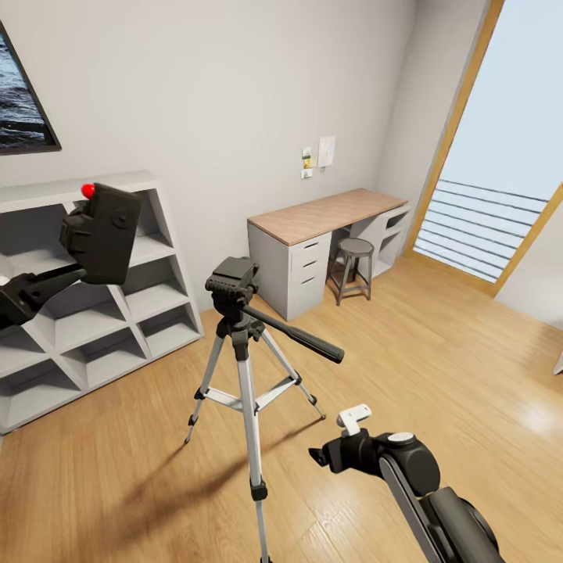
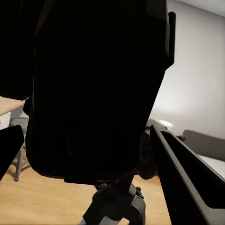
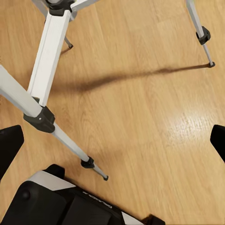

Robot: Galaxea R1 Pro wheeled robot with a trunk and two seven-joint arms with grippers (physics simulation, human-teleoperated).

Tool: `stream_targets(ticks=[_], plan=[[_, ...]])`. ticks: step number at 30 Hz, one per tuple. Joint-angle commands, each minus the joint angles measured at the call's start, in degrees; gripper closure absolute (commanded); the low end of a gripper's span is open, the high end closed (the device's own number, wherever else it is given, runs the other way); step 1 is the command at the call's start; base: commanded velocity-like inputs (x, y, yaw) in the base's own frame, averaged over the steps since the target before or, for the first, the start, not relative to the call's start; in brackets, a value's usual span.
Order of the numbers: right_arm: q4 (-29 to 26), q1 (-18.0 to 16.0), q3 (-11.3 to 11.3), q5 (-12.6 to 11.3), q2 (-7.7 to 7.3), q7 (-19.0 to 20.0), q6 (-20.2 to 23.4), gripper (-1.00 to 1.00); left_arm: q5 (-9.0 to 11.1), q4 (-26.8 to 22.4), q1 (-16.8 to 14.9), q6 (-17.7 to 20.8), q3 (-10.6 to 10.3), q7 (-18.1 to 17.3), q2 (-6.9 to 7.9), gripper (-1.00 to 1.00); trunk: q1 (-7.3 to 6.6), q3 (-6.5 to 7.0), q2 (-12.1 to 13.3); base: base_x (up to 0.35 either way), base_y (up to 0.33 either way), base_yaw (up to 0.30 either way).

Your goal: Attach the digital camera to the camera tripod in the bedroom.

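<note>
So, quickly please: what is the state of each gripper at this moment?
Left gripper: closed on the digital camera, held up left of the camera tripod head.
Right gripper: open, holding nothing, above the floor.

Item count, head view:

- Digital camera (image 1: 102,234): one, with one red button (image 1: 87,190).
- Camera tripod (image 1: 242,367): one, with three legs and one pan handle (image 1: 301,336).
- Cube shelf unit (image 1: 117,313): one.
- Desk (image 1: 328,215): one, with three drawer fronts visible on its near pedestal.
- Stool (image 1: 353,266): one.
- Framed picture (image 1: 19,94): one, partly cut off.
- Wall notes (image 1: 319,156): at least three.
- Window (image 1: 500,156): one.
</note>
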Motion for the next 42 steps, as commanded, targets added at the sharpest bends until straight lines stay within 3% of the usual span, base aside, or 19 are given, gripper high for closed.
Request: stream_targets(ticks=[1,9,16,20,23,24,26,27,30,33,34,36,42], plan=[[-0.06,0.28,0.07,-0.49,-0.02,-0.29,-0.33,-1.0,0.39,0.05,-0.1,0.54,-0.01,0.27,0.06,1.0,0.03,-0.11,-0.12,0.0,0.0,0.0],[-0.23,1.67,0.74,-0.49,0.3,-0.2,-5.84,-1.0,0.42,0.33,-1.27,0.97,-0.93,4.25,0.15,1.0,0.03,-0.11,-0.12,0.0,0.0,0.0],[-0.38,1.88,4.48,-0.38,0.27,-0.57,-12.49,-1.0,0.31,0.06,-1.98,0.9,-1.13,5.45,0.16,1.0,0.03,-0.11,-0.12,0.0,0.0,0.0],[-0.81,1.96,5.43,-0.33,0.38,-0.77,-15.04,-1.0,-0.14,0.34,-4.48,0.37,-1.35,7.81,0.09,1.0,0.03,-0.08,-0.12,0.0,0.0,-0.022],[-1.07,1.99,5.88,-0.29,0.52,-0.85,-15.82,-1.0,-3.28,0.4,-7.36,-0.03,-2.92,9.83,0.05,1.0,0.03,0.05,-0.12,0.0,0.0,-0.088],[-1.17,1.97,6.06,-0.29,0.6,-0.9,-16.11,-1.0,-7.19,0.35,-9.2,-0.74,-4.87,10.61,-0.07,1.0,0.03,0.12,-0.12,0.0,0.0,-0.087],[-1.22,1.96,6.2,-0.31,0.76,-0.94,-16.3,-1.0,-11.4,0.33,-11.25,-1.25,-7.06,11.27,-0.49,1.0,0.03,0.27,-0.12,0.0,0.0,-0.083],[-1.28,1.95,6.26,-0.3,1.0,-0.97,-16.42,-1.0,-15.16,0.35,-13.28,-1.53,-8.7,11.85,-1.6,1.0,0.03,0.35,-0.12,0.0,0.0,-0.072],[-1.34,1.94,6.32,-0.25,1.4,-1.0,-16.52,-1.0,-19.31,0.75,-15.42,-1.26,-10.16,13.53,-4.01,1.0,0.03,0.61,-0.12,0.0,0.0,-0.05],[-1.36,1.94,6.35,-0.23,1.58,-1.01,-16.58,-1.0,-21.67,2.02,-16.6,-0.07,-10.97,17.76,-5.81,1.0,0.03,0.88,-0.12,0.0,0.0,-0.026],[-1.38,1.94,6.36,-0.22,1.61,-1.01,-16.6,-1.0,-22.45,2.79,-17.13,0.88,-11.25,21.02,-6.57,1.0,0.03,0.98,-0.12,0.0,0.0,-0.013],[-1.38,1.95,6.39,-0.21,1.64,-1.02,-16.61,-1.0,-22.75,3.11,-17.3,1.56,-11.35,23.17,-7.02,1.0,0.03,1.15,-0.12,0.0,0.0,-0.009],[-1.39,1.99,7.11,-0.22,1.61,-0.96,-16.63,-1.0,-23.06,1.69,-17.01,2.61,-10.49,23.19,-6.8,1.0,0.03,1.43,-0.12,0.0,0.0,-0.004]])
